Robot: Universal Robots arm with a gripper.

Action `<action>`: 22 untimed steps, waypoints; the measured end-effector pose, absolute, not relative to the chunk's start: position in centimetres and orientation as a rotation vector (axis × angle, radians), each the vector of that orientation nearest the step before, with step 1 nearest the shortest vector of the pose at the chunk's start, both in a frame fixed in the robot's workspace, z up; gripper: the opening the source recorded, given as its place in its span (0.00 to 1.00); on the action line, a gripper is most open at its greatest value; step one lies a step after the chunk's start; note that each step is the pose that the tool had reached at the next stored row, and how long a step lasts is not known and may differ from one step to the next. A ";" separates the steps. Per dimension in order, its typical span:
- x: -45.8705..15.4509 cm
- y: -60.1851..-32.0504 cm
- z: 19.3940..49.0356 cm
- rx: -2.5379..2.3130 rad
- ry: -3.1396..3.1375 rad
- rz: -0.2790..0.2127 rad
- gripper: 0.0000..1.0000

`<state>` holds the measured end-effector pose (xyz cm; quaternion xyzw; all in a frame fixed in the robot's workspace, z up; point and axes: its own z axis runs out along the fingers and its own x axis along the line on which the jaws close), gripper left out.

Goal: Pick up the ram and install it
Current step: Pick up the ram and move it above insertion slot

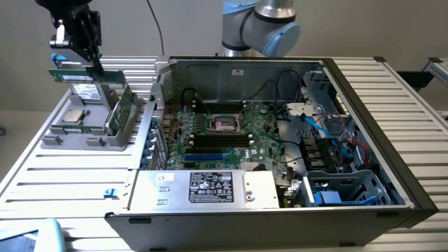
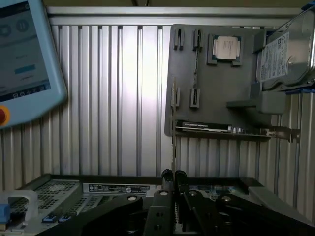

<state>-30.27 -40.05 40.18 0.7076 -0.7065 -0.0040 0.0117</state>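
Observation:
The ram (image 1: 73,76) is a thin dark-green stick hanging level in the air above the grey parts tray (image 1: 84,140), at the exterior view's upper left. My gripper (image 1: 94,66) is shut on its top edge. In the wrist view the fingers (image 2: 167,176) pinch the ram (image 2: 173,147), which shows edge-on as a thin line over the tray (image 2: 216,93). The motherboard's black memory slots (image 1: 221,139) lie inside the open computer case (image 1: 392,157), well off to the exterior view's right of the gripper.
The tray carries a silver processor chip (image 1: 73,116), a hard drive (image 1: 89,92) and a wider green card (image 1: 120,111) standing on edge. A power supply (image 1: 210,189) fills the case's front. A teach pendant (image 2: 24,59) lies on the slatted table (image 2: 118,98).

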 end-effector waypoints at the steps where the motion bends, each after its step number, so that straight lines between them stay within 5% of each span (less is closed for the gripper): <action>1: -29.8 -40.0 40.2 2.207 -2.203 -0.012 0.14; 22: -20.3 -40.0 40.3 2.207 -2.204 -0.014 0.14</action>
